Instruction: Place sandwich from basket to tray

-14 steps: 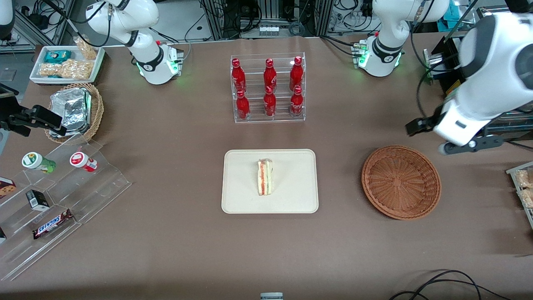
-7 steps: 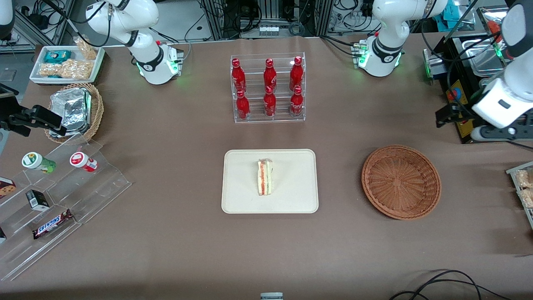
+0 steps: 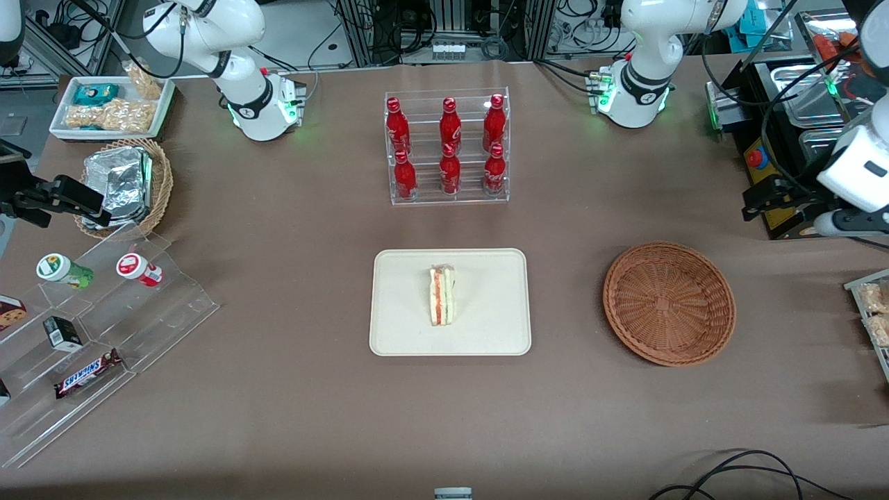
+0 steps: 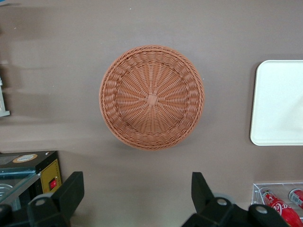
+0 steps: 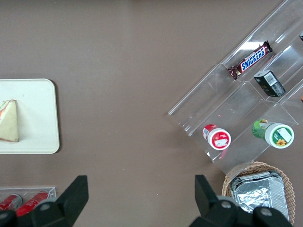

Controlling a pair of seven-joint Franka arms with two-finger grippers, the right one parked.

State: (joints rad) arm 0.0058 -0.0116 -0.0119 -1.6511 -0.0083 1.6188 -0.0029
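Observation:
The sandwich (image 3: pixel 442 296) lies on its side in the middle of the cream tray (image 3: pixel 486 333), with its orange-red filling edge showing; it also shows in the right wrist view as the sandwich (image 5: pixel 9 120) on the tray (image 5: pixel 40 118). The reddish-brown basket (image 3: pixel 669 303) stands empty beside the tray, toward the working arm's end. My left gripper (image 3: pixel 758 203) hangs high at that end of the table, off the basket's rim and farther from the front camera. It is open, with nothing between its fingers (image 4: pixel 71 189). Its camera looks down on the empty basket (image 4: pixel 151 97) and a tray edge (image 4: pixel 279 101).
A clear rack of red bottles (image 3: pixel 448 146) stands farther from the front camera than the tray. A black box with a red button (image 3: pixel 760 173) sits under the gripper. Toward the parked arm's end are a stepped acrylic shelf (image 3: pixel 90 326), a small foil-packet basket (image 3: pixel 128 184) and a white snack tray (image 3: pixel 111 104).
The left arm has swung outward and up, away from the basket toward the table's end. Its gripper stays open and empty. The sandwich, tray and basket have not moved.

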